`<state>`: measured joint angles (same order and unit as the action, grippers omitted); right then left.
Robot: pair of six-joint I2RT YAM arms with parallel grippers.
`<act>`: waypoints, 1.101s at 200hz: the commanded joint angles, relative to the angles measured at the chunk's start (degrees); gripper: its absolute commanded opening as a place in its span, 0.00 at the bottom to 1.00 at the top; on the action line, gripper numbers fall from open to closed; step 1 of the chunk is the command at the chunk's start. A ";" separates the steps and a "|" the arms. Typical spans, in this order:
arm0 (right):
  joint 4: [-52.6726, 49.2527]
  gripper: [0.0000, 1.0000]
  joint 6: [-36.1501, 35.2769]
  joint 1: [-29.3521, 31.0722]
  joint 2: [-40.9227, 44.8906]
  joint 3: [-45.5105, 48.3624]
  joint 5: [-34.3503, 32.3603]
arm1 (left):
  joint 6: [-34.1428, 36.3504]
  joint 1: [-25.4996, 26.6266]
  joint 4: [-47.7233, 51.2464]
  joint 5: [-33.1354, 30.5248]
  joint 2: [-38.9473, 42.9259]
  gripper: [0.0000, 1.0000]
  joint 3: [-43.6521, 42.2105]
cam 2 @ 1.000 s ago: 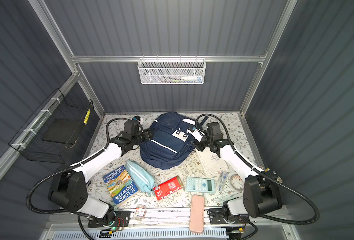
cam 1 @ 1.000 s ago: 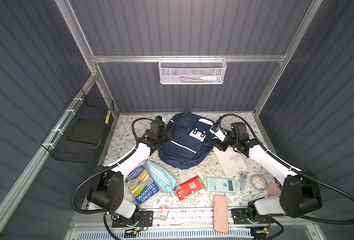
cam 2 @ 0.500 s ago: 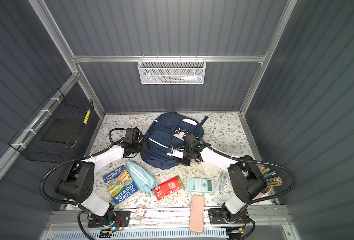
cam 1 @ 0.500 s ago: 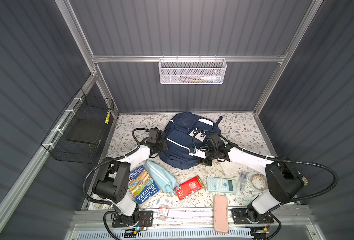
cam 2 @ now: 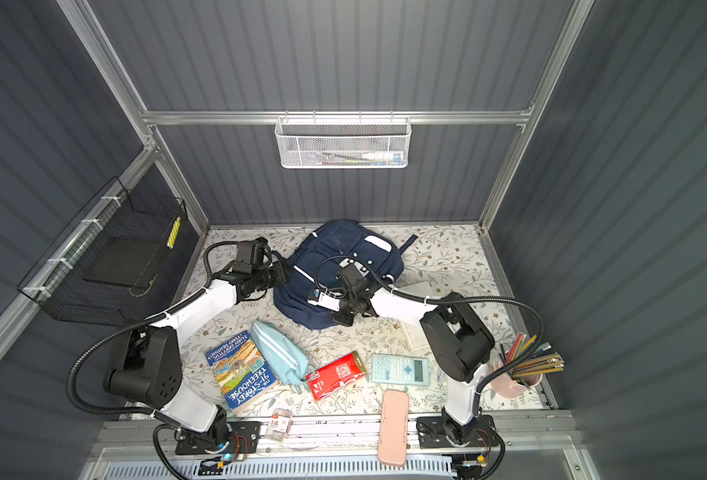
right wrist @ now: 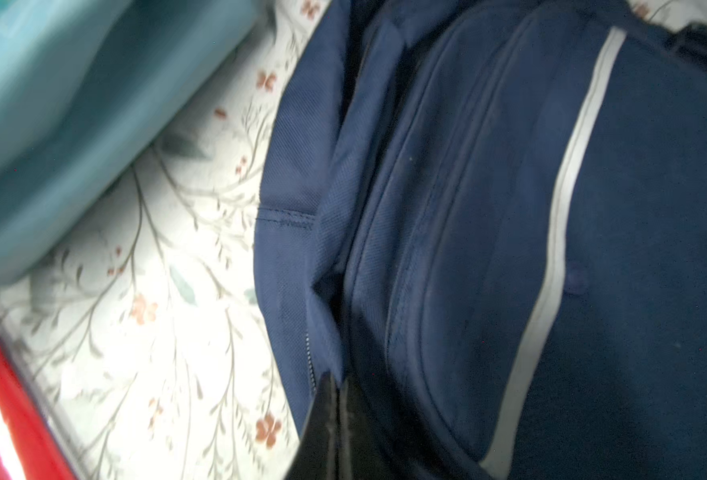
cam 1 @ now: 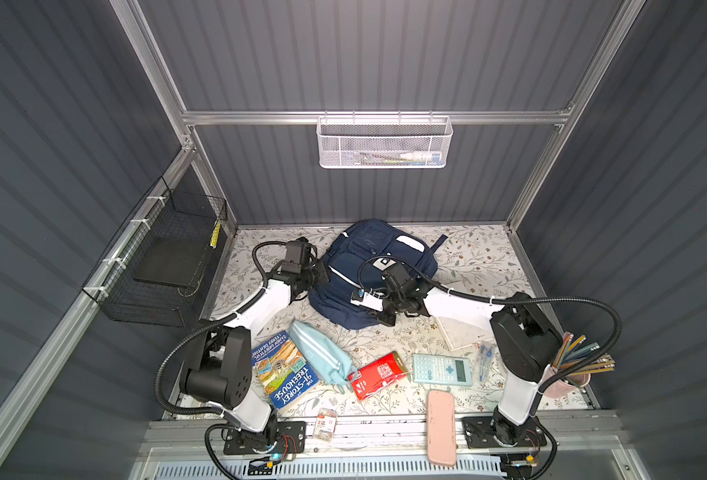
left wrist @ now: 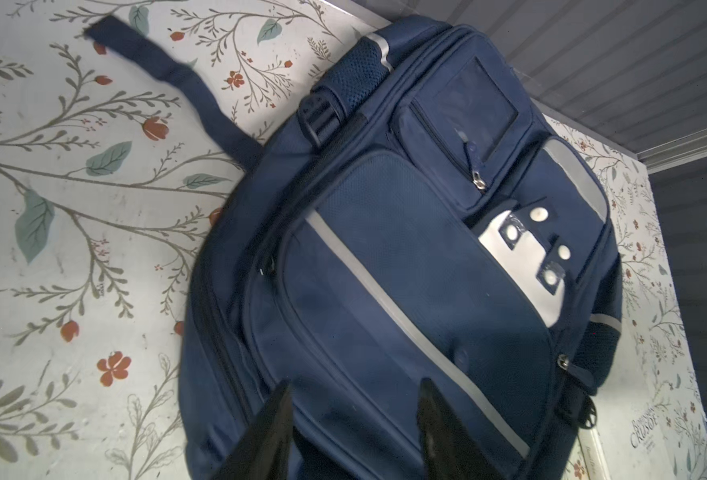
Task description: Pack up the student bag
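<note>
The backpack (cam 1: 368,249) lay flat on the flowered table (cam 1: 476,257), with the pouch (cam 1: 320,357) just in front of it. The left gripper (left wrist: 353,386) stood spread over the backpack's side. The right gripper (right wrist: 337,386) was pressed together at the backpack's zip seam.

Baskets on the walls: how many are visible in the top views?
2. A white mesh basket hangs from the rail on the back wall; a black wire basket hangs on the left wall. No other is visible.
</note>
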<state>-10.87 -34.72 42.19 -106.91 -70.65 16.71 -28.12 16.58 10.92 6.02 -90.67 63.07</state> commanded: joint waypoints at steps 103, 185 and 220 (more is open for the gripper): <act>-1.94 0.44 -14.37 -17.42 14.18 7.80 9.46 | -6.58 8.69 -5.60 3.93 5.46 0.50 -8.32; -2.37 0.52 -28.58 -19.35 -0.02 0.64 -0.36 | -7.30 10.76 -8.18 7.42 2.91 0.51 -8.30; -0.49 0.47 -29.88 -18.14 -4.22 -0.48 -2.76 | -7.82 10.75 -8.74 8.40 1.99 0.51 -8.85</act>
<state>-11.97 -61.23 23.51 -109.14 -69.28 15.97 -34.85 27.33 3.38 12.47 -87.46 54.89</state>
